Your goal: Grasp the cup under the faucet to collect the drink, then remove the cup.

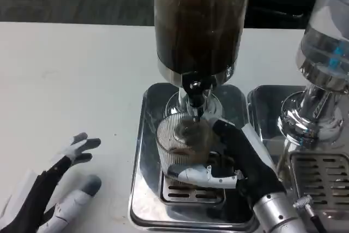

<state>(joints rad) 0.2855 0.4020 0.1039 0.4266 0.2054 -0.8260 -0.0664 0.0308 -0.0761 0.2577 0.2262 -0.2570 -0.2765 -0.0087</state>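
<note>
Head view: a tall dispenser with a clear tank of dark drink stands at the middle of the white table, on a chrome base. Its faucet, a small black and chrome spout, hangs below the tank over a shiny metal drip tray with a slotted grate in its floor.

The cup, clear and ribbed, stands upright on the tray directly under the faucet, its mouth just below the spout. A little dark liquid shows at the bottom of it.

The right hand reaches in from the lower right and grips the cup: a white and grey finger wraps round the front of its lower wall, while the black part of the hand presses on the cup's right side. The silver forearm runs off the bottom edge.

The left hand hovers at the lower left over the table, well apart from the tray, fingers spread and holding nothing.

At the right edge stands a second dispenser, with a clear tank showing a blue mark too blurred to read, over its own tray and grate. No brand name or writing can be read anywhere.
</note>
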